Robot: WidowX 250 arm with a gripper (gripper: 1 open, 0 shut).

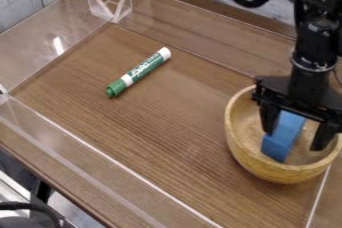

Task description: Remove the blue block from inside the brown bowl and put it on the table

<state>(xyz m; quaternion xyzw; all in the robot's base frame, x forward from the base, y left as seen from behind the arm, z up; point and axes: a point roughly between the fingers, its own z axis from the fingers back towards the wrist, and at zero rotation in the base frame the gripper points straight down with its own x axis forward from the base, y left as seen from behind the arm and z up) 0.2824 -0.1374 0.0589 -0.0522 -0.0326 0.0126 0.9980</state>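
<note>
- Dark brown wood makes up the table (174,122), and low clear walls (54,32) stand around its edges.
- On the table, at about 4 o'clock, sits the brown bowl (247,157), round and light tan.
- Inside the bowl is the blue block (285,135). It leans on its end and stays within the rim.
- Over the bowl hangs the black arm (314,42). It comes in from 1 o'clock and goes straight down.
- Pointing down into the bowl is the gripper (294,127), and its fingers (266,115) are spread wide.
- One finger is at the block's 9 o'clock and the other at its 3 o'clock, so the block stands between them. I cannot tell if they touch it.
- From the bowl's 10 o'clock, well apart, a green and white marker (139,71) lies flat on the wood.
- Writing runs along the marker, but it is too small to read.
</note>
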